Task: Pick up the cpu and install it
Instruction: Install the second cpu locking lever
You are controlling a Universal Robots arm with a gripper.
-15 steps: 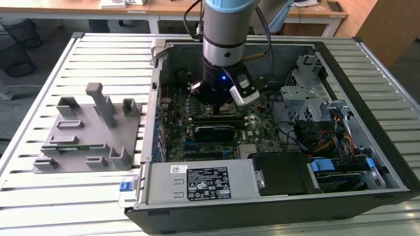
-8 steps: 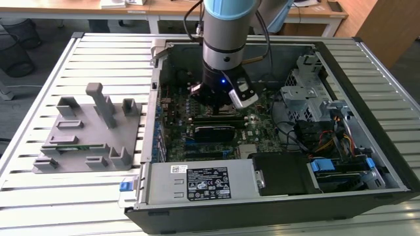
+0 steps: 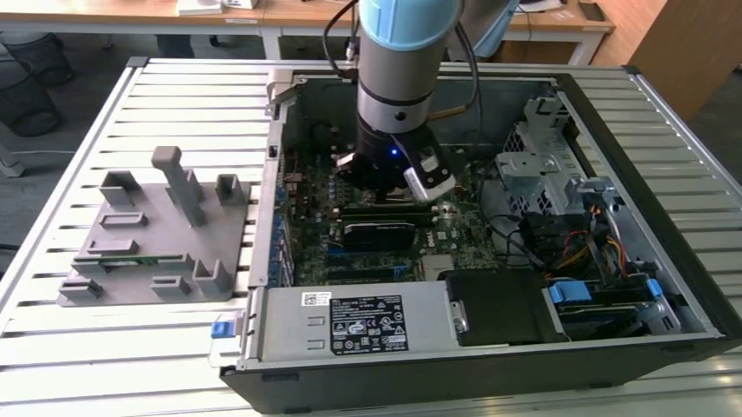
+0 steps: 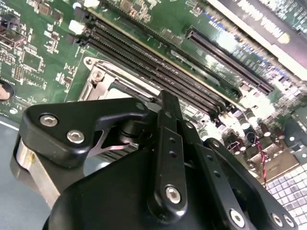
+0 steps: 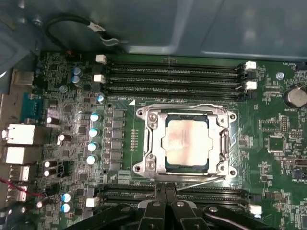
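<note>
cpu (image 5: 187, 143): seated flat inside the socket frame (image 5: 149, 143) on the motherboard (image 5: 57, 81), silver top exposed, seen in the first wrist view.
gripper (image 5: 165, 191): positioned just beside the socket frame's edge, above the board; fingers (image 5: 171, 190) pressed together, nothing held.
memory slots (image 5: 172, 76): 4 rows on the far side of the socket frame from the gripper, unfilled.
grey holder (image 3: 151, 234): placed outside the computer case (image 3: 464, 382), well apart from the socket frame, toward the exterior view's left.
</note>
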